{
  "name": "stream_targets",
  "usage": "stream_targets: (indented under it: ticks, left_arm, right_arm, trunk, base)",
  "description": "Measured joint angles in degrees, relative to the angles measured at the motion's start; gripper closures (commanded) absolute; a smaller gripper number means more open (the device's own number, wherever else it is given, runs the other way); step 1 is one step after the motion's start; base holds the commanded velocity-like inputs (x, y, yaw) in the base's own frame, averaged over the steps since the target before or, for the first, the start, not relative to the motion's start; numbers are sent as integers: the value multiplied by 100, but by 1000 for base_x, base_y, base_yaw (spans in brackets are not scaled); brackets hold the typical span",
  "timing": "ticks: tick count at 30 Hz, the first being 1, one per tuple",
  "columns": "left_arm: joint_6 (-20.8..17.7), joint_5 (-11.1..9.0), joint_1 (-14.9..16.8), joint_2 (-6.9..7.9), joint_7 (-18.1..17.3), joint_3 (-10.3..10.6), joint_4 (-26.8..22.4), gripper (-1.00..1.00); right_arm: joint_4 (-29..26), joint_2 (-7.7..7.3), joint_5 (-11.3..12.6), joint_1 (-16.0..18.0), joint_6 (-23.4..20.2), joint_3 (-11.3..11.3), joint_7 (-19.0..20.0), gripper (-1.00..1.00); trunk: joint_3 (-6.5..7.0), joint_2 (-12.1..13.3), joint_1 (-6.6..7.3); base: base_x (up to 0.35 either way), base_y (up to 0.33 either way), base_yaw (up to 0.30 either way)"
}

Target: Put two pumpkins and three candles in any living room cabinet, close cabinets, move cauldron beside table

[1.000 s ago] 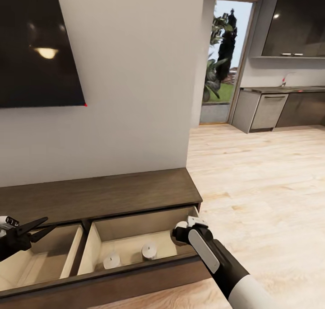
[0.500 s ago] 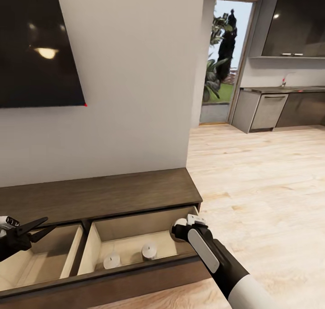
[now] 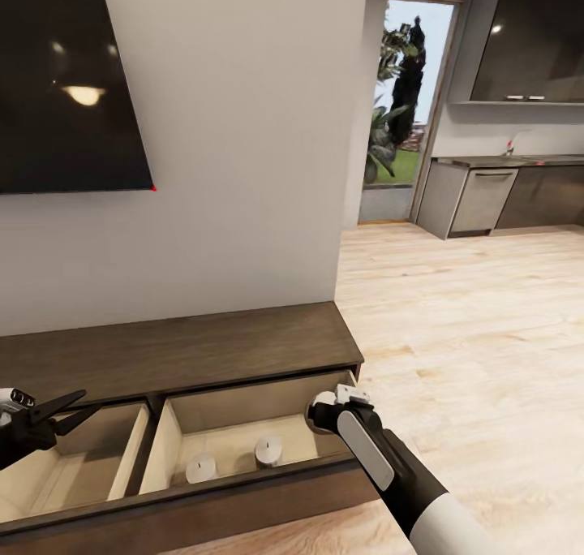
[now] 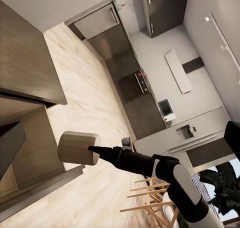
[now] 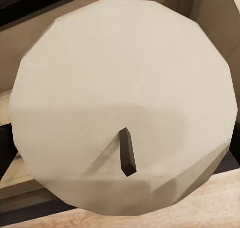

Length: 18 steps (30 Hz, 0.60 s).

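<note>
Hardly anything has moved in the last second: the right claw (image 3: 324,415) has only crept a touch higher over the open drawer of the cabinet (image 3: 178,352), still clamped on a pale candle (image 4: 77,148), whose flat top and dark wick face the right wrist camera. Just below and beside that claw, two more candles (image 3: 268,449) stand upright and slightly apart on the drawer's beige floor. Well off to its other side, the left claw (image 3: 69,409) hangs over the neighbouring compartment, its fingers spread apart and holding nothing. Beyond the cabinet, a dark screen (image 3: 69,84) hangs on the wall.
</note>
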<state>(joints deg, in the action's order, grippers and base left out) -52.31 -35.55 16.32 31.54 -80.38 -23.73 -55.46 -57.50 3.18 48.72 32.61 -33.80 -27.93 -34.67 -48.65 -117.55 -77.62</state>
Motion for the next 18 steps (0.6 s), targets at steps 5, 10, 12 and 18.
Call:
stream_targets:
  ticks: [5,10,12,18]
  left_arm:
    - [0,-2,0,0,0,0,12,-100]
    - [0,4,0,-6,0,0,13,-100]
    - [0,5,0,-8,0,0,11,-100]
    - [0,4,-2,-8,1,-1,8,-100]
  right_arm:
    - [0,-7,-3,1,-1,0,33,100]
    - [0,-9,1,-2,-1,0,47,100]
    - [0,-9,-4,-2,-4,0,48,100]
    - [1,-4,-4,2,-2,-1,49,100]
  trunk:
    - [0,0,1]
    - [0,0,3]
    - [0,0,2]
    - [0,0,0]
  base:
    - [55,55,0]
    - [240,77,0]
    - [120,11,0]
    - [26,2,93]
